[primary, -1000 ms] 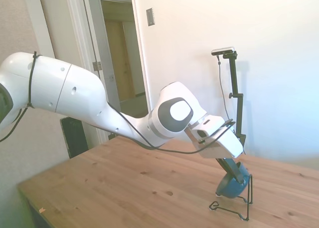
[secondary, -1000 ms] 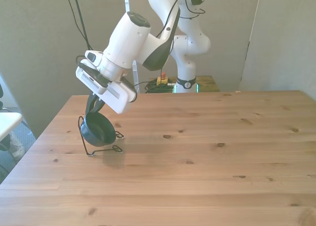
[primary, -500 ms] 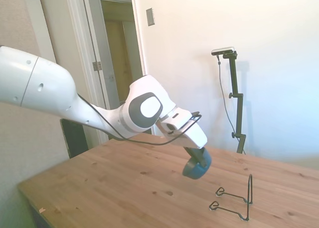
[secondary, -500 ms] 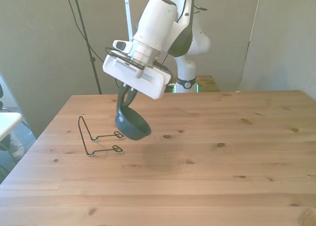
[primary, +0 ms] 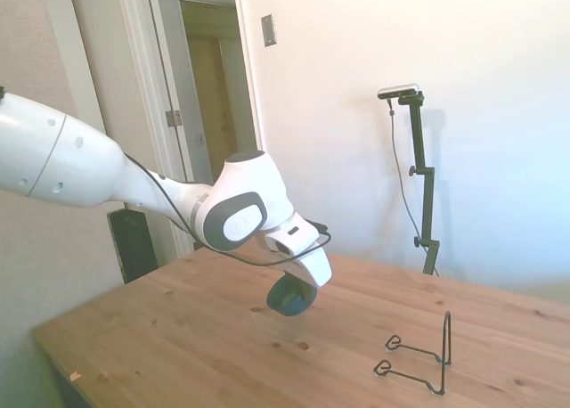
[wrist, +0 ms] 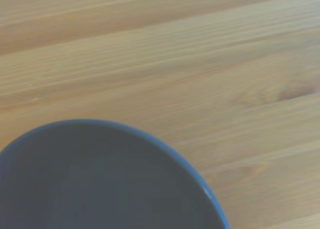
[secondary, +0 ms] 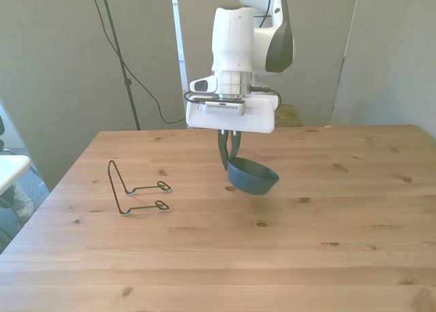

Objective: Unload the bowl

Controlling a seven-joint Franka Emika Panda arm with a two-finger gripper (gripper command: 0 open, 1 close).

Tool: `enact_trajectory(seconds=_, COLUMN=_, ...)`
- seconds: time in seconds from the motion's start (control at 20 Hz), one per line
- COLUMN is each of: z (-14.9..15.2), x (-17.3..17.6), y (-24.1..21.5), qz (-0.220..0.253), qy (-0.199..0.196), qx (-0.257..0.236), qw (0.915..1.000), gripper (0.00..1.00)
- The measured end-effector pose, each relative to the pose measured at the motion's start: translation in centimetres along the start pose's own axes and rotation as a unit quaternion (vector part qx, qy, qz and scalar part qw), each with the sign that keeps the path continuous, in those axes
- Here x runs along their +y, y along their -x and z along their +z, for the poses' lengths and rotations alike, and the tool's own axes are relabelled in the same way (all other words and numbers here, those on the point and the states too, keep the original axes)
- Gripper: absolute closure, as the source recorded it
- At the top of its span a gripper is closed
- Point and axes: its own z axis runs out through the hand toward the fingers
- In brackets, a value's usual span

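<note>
The dark teal-blue bowl (secondary: 253,178) hangs in the air over the middle of the wooden table, held by its rim. My gripper (secondary: 228,150) is shut on that rim and points down at a slight slant, with the bowl tilted only slightly. In the side view the bowl (primary: 288,296) shows below the white hand, a little above the tabletop. Close up, the wrist view shows the bowl's dark inside (wrist: 100,184) over the wood planks.
The thin black wire rack (secondary: 133,188) stands bare on the front view's left side of the table, well away from the bowl; it also shows as the rack (primary: 420,356) in the side view. An open doorway (primary: 218,96) lies behind the arm.
The gripper has carried the bowl off the wire rack and across toward the front view's right, to above the table's middle. The bowl has turned from hanging on edge to nearly level.
</note>
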Motion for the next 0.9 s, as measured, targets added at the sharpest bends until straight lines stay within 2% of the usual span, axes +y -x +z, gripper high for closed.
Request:
enact_trajectory(seconds=0.3, z=2.9, x=-1.2, y=-1.7, qz=0.004, qy=0.009, qx=-0.078, qw=0.9969, gripper=1.0)
enact_trajectory(seconds=0.5, z=4.6, x=-1.3, y=-2.8, qz=0.009, qy=0.027, qx=-0.099, qw=0.9947, gripper=1.0)
enact_trajectory(seconds=0.55, z=5.0, x=-1.3, y=-3.0, qz=0.01, qy=0.031, qx=-0.103, qw=0.9941, gripper=0.0)
enact_trajectory(seconds=0.9, z=5.7, x=-0.9, y=-3.8, qz=0.013, qy=0.041, qx=-0.112, qw=0.9928, gripper=0.0)
